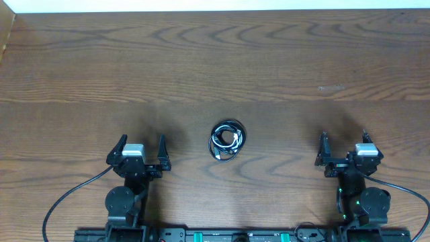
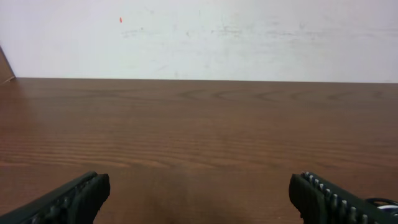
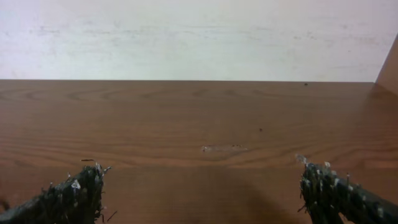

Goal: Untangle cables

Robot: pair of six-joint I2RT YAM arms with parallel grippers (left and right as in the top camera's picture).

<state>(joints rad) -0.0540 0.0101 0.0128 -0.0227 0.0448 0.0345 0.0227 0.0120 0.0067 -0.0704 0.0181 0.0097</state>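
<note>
The cables (image 1: pixel 227 139) lie as one small coiled bundle of thin black cords with a short white one, in the middle of the wooden table (image 1: pixel 215 67). My left gripper (image 1: pixel 140 146) is open and empty, to the left of the bundle and apart from it. My right gripper (image 1: pixel 343 142) is open and empty, to the right of the bundle. In the left wrist view the fingers (image 2: pixel 199 193) are spread wide over bare wood; a bit of the bundle shows at the lower right edge (image 2: pixel 380 202). In the right wrist view the fingers (image 3: pixel 202 186) are spread over bare wood.
A pale scuff mark (image 1: pixel 331 87) is on the table at the right; it also shows in the right wrist view (image 3: pixel 221 148). A white wall (image 2: pixel 199 37) stands behind the table's far edge. Thick black arm cables (image 1: pixel 70 195) trail near the front edge.
</note>
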